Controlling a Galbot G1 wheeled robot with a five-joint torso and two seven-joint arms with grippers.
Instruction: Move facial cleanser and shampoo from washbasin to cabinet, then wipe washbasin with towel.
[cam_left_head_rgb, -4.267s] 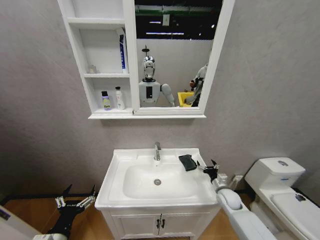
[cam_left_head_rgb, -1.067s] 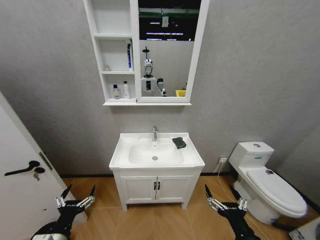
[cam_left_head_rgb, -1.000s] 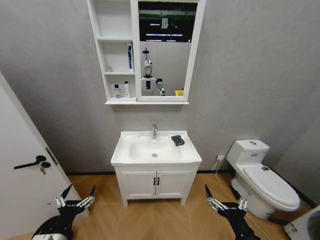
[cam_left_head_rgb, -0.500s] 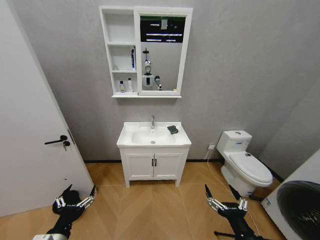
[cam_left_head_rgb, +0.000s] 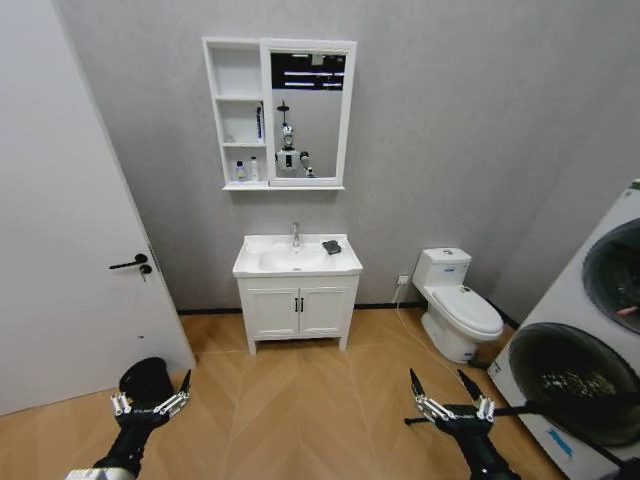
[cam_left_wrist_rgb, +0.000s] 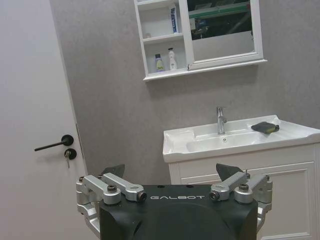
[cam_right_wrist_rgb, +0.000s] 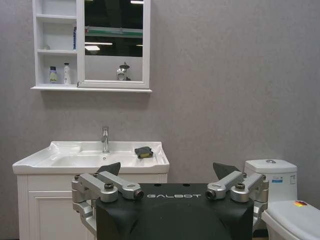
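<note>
I see small black folded towel (cam_left_head_rgb: 331, 246) on flat rim of white rectangular ceramic washbasin (cam_left_head_rgb: 297, 262), beside chrome tap (cam_left_head_rgb: 295, 234). Two small bottles (cam_left_head_rgb: 246, 171) on bottom shelf of white wall-hung cabinet (cam_left_head_rgb: 240, 112). Left pincer (cam_left_head_rgb: 151, 393) and right pincer (cam_left_head_rgb: 448, 397) low over wooden floor (cam_left_head_rgb: 300, 410), both spread wide, empty, well apart from washbasin.

Bottles (cam_left_head_rgb: 246, 172) in cabinet (cam_left_head_rgb: 238, 112): labels too small.

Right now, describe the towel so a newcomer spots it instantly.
Find the white washbasin on its two-door vanity, under the mirrored cabinet. On the flat rim to the right of the chrome tap lies the towel, a small folded cloth and the only dark item on the basin.
</note>
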